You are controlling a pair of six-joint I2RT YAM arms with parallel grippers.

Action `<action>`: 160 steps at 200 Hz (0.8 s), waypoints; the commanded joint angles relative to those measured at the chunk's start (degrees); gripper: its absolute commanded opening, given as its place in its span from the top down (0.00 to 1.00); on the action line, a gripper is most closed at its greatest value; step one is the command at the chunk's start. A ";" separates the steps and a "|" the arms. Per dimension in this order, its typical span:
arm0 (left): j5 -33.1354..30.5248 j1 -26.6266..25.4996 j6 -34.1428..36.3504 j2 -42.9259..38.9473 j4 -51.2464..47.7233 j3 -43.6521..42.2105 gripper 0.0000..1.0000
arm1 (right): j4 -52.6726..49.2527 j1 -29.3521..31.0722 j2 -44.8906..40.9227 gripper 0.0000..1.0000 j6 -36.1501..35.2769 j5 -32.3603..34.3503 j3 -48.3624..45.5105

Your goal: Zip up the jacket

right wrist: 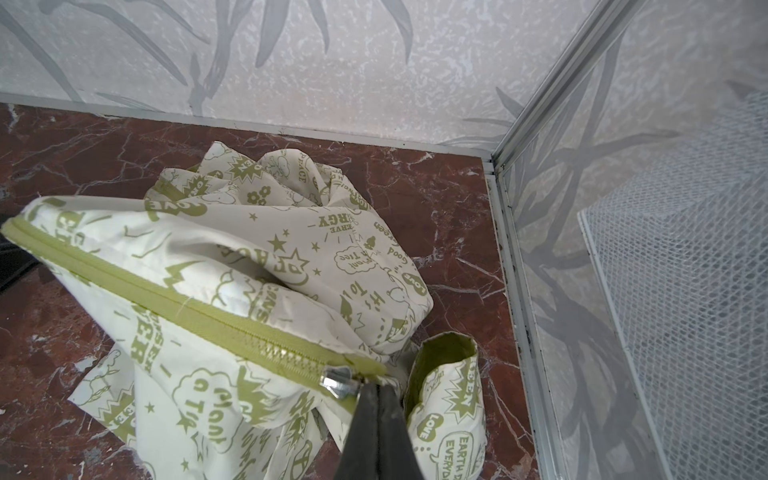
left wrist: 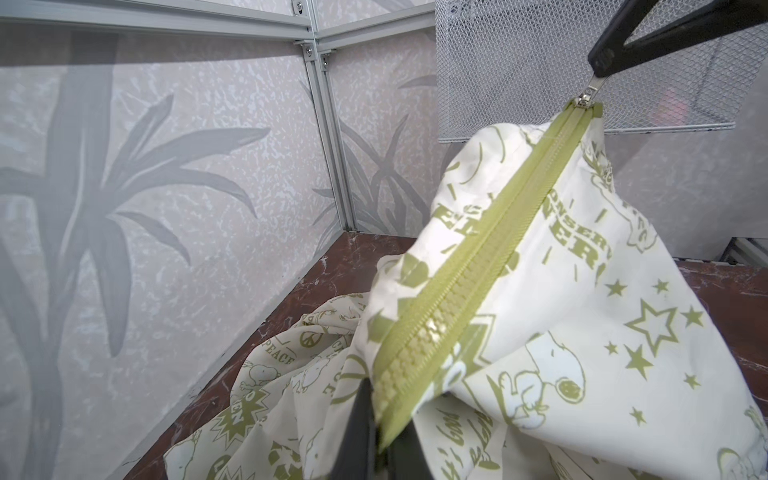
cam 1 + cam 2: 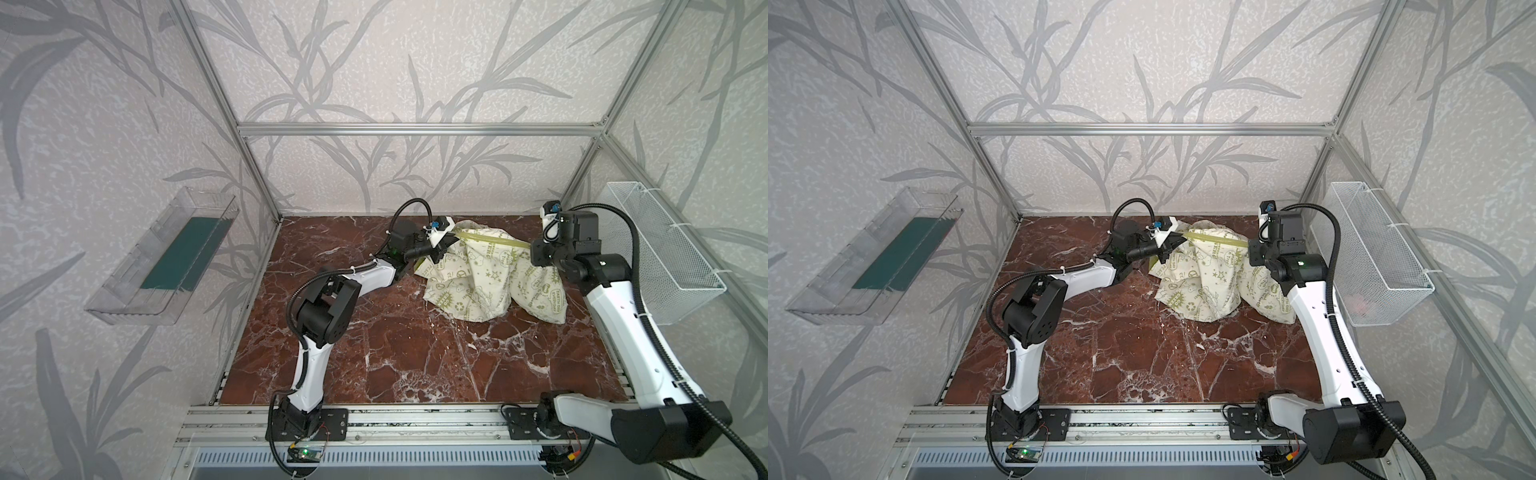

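Cream doodle-printed fabric jacket (image 3: 490, 274) is partly lifted from the back right of the red marble tabletop (image 3: 395, 353). Its green zipper (image 2: 478, 291) is stretched taut: left gripper (image 2: 376, 436) clamped on the zipper's end, right gripper (image 1: 376, 390) on the metal pull tab (image 1: 338, 382).

jacket (image 3: 490, 278) | cream, olive print | zipper (image 2: 490, 266) seemingly fully closed, taut

links: white shells on the left arm (image 3: 309, 374) and right arm (image 3: 623, 332), both top views
joints: black blocky housings, round holes in the left elbow's (image 3: 1034, 320) side
cables: black ribbed conduit (image 3: 640, 266) along each arm, looped at the wrists, tied with white zip ties
lights: small green LED on each forearm
bases: black plates with screws (image 3: 307, 424), red and black wires below
fingers: black, tapered (image 1: 376, 432)
wrist cameras: white mounts with blue fittings (image 3: 550, 208)
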 commanded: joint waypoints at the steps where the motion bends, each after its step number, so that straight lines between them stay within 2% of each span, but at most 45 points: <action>1: 0.19 1.07 1.46 -2.17 -0.56 -0.91 0.92 | -0.47 -0.80 0.06 1.00 1.94 2.19 2.11; 14: 2.47 0.92 -0.65 -2.06 -0.38 -0.80 0.45 | -0.74 -0.84 0.15 0.98 2.60 1.41 1.75; 15: 2.58 0.90 -0.72 -2.06 -0.38 -0.91 0.41 | -0.78 -0.84 0.15 0.97 2.70 1.46 1.73; 18: 2.67 0.86 -0.78 -2.29 -0.41 -1.14 0.11 | -0.86 -0.84 0.08 0.95 2.86 1.80 1.59; 20: 2.65 0.87 -0.83 -2.42 -0.39 -1.32 0.03 | -0.90 -0.84 0.06 0.93 2.96 2.19 1.51; 22: 2.49 0.88 -0.86 -2.54 -0.31 -1.60 0.02 | -0.89 -0.80 -0.05 0.93 2.98 2.49 1.35; 32: 1.34 0.84 -0.83 -3.67 0.68 -3.60 0.01 | -1.07 -0.84 -0.57 1.00 2.75 4.04 0.41; 39: 0.05 0.96 -0.93 -4.63 1.64 -5.39 0.01 | -1.04 -0.84 -0.96 0.99 2.59 5.47 -0.40; 46: -0.58 1.35 -1.16 -5.83 2.04 -6.97 0.01 | -0.87 -1.01 -1.36 0.93 2.34 6.65 -1.23; 53: -1.01 1.90 -1.59 -6.91 1.67 -8.15 0.01 | -0.81 -1.26 -1.52 0.81 2.04 8.06 -2.36; 55: -1.04 2.10 -1.75 -7.27 1.23 -8.50 0.01 | -0.80 -1.34 -1.61 0.80 2.05 8.44 -2.67; 66: -2.26 3.12 -2.18 -8.96 -1.35 -9.88 0.01 | -0.92 -1.89 -1.89 1.00 2.13 9.73 -4.20; 84: -4.90 4.52 -1.85 -11.02 -6.83 -11.36 0.01 | 0.35 -2.46 -3.61 1.00 2.73 11.73 -7.92; 100: -8.07 5.24 -1.06 -12.37 -13.71 -11.58 0.01 | 0.32 -2.86 -5.11 0.84 3.43 12.79 -10.27; 112: -11.63 5.50 -0.99 -13.46 -19.45 -10.91 0.01 | -0.25 -2.95 -6.25 0.63 3.25 13.41 -11.11; 122: -15.35 5.54 -1.22 -14.33 -24.25 -10.46 0.01 | -0.54 -2.97 -7.57 0.50 3.10 12.30 -11.43; 146: -21.91 6.50 -4.09 -18.40 -25.85 -14.74 0.01 | -1.04 -2.96 -10.83 0.38 3.69 4.57 -12.59; 160: -21.07 7.90 -6.71 -20.41 -25.73 -17.26 0.01 | -0.43 -2.91 -11.77 0.33 3.99 -2.92 -13.95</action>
